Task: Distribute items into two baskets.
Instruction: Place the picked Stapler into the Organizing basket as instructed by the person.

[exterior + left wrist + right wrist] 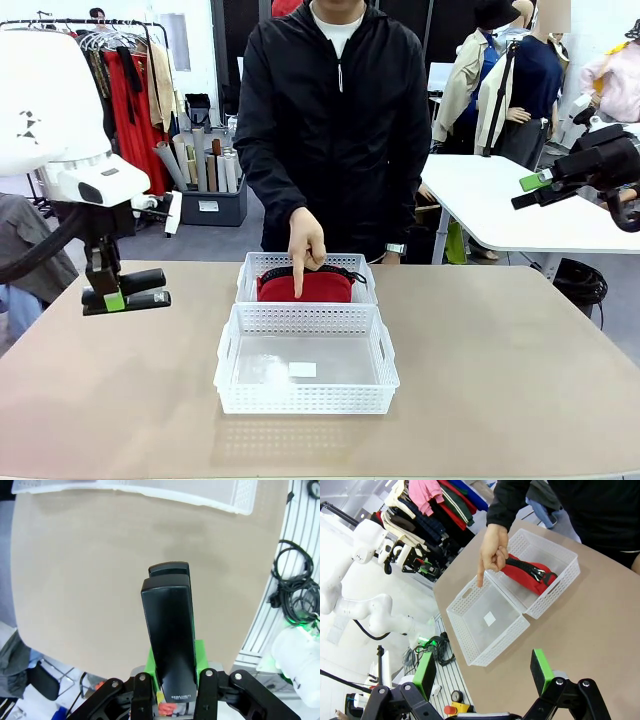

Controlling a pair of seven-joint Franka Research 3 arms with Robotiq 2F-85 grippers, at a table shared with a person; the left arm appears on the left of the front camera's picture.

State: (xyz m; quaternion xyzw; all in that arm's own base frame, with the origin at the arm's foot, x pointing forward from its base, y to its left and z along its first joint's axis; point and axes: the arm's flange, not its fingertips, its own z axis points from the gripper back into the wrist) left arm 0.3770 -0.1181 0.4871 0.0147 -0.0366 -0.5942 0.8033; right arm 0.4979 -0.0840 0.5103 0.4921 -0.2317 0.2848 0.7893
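Small pale lettering sits on the black stapler (168, 630), at the end nearest the left end effector (172, 680) that clamps it; it is too tiny to read for certain. A white sticker (302, 369) on the bottom of the near basket (305, 398) looks blank.

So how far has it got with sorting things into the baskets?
About halfway, it seems. The red pouch already lies in the far basket, and the person's hand points down at the near one. The left gripper holds the black stapler above the table, off to the side. The near basket has nothing in it yet. The right gripper waits open.
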